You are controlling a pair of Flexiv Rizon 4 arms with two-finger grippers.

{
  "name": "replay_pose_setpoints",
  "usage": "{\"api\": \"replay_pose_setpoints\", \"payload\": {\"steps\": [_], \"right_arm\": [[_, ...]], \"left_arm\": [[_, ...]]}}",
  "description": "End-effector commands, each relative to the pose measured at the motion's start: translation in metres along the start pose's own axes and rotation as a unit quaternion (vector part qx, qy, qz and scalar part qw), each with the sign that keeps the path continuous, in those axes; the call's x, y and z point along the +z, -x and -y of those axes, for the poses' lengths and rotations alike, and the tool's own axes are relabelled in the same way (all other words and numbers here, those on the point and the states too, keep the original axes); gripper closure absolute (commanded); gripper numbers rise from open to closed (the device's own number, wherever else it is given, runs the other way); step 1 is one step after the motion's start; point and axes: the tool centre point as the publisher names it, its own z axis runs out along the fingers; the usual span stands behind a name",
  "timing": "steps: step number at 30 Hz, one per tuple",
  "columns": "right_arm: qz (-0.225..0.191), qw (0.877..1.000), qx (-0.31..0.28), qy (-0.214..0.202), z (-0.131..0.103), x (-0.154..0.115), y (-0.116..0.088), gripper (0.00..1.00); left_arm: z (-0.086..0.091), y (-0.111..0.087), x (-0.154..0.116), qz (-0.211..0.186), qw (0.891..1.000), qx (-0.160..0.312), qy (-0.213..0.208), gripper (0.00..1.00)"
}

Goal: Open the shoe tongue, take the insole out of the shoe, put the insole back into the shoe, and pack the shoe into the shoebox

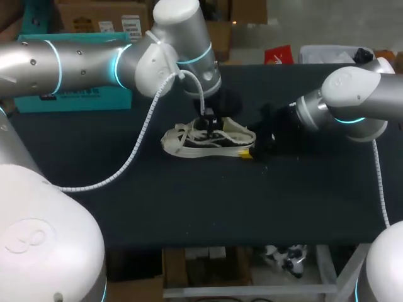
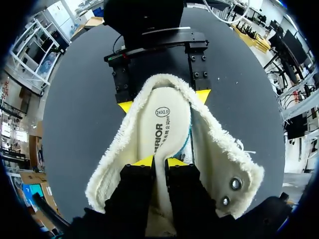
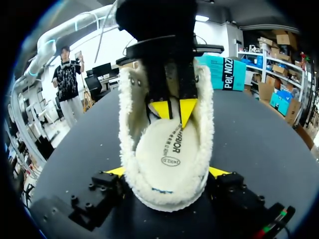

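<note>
Cream, fleece-lined lace-up shoe, lying near the middle of the black surface with its heel toward the right arm and its toe toward the view's left. The right jaws stand wide apart and press on the heel from both sides, so they are clamped on the shoe. The left arm reaches down into the shoe's opening from above. Its jaws are nearly together and pinch the forward part of the pale printed foam insole, whose heel end lies on the shoe's floor between the fleece walls.

Progress, as judged: the opening is spread wide and both wrist views look down onto the insole, so the tongue step appears done. The insole is inside the shoe and gripped. The pictures alone do not settle whether it is about to be drawn out or has just been seated again; the first reading seems likelier. Packing is not yet done: the shoe rests on the surface, well apart from the teal cardboard box at the far left, which may be the shoebox.
</note>
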Motion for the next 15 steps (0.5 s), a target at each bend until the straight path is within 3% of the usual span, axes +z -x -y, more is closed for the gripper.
{"api": "replay_pose_setpoints", "payload": {"steps": [1, 9, 15], "right_arm": [[-0.003, 1.0, -0.002, 0.001, 0.003, 0.009, -0.004, 1.0], [-0.003, 1.0, -0.002, 0.001, 0.003, 0.009, -0.004, 1.0], [-0.003, 1.0, -0.002, 0.001, 0.003, 0.009, -0.004, 1.0]], "left_arm": [[0.006, 0.011, -0.02, -0.004, 0.999, 0.004, -0.034, 1.0], [0.017, -0.001, -0.042, -0.014, 0.998, 0.019, -0.056, 1.0], [0.022, -0.008, -0.044, -0.018, 0.998, 0.021, -0.059, 1.0]]}}
